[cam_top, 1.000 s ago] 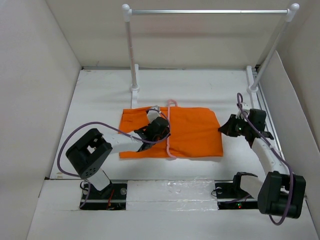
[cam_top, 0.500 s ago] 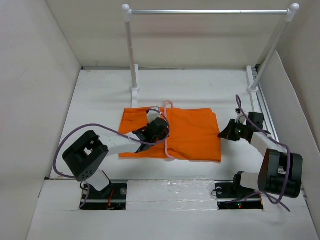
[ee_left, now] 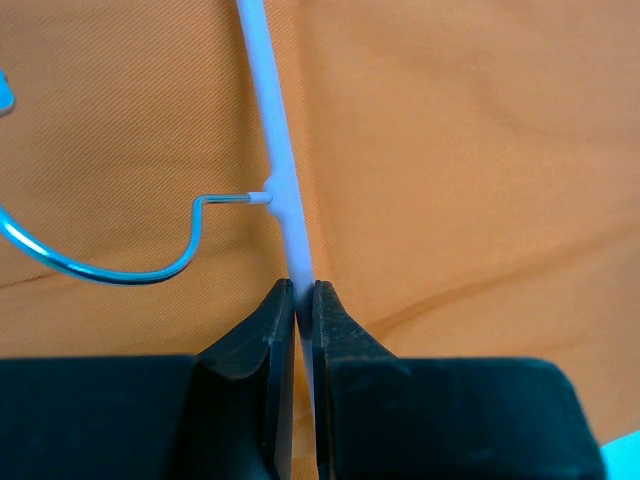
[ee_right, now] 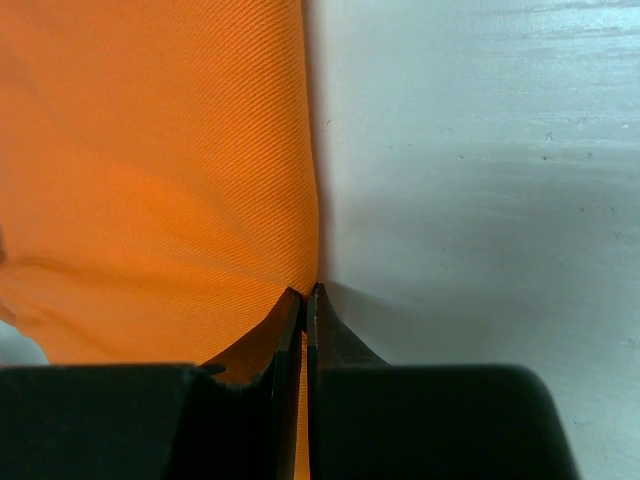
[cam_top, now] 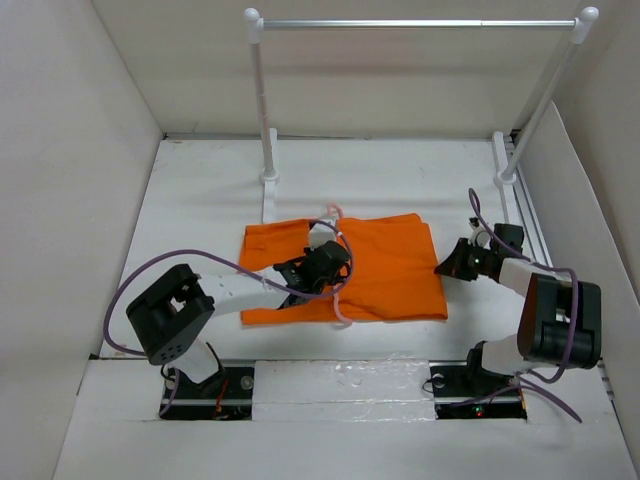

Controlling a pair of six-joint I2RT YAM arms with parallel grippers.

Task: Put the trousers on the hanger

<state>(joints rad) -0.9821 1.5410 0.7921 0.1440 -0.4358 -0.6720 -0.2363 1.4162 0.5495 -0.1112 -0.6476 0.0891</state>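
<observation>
The bright orange trousers (cam_top: 390, 262) lie folded flat on the white table (cam_top: 200, 200), in front of the metal rail (cam_top: 420, 23), creased near the middle. The pale-pink hanger (cam_top: 340, 298) lies across them, its wire hook (ee_left: 120, 262) resting on the cloth. The left gripper (ee_left: 302, 295) clamps the hanger's bar; the right gripper (ee_right: 305, 295) pinches the trousers' right edge. Since a second ago, the hanger has tilted, the cloth's left near edge has shifted outward, and the right arm has folded lower.

The bright orange cloth trousers (ee_right: 150, 150) show a fine, matt twill weave. The thin pale-pink plastic hanger (ee_left: 283, 205) looks smooth, and its slim wire hook (ee_left: 228, 199) is shiny metal.
</observation>
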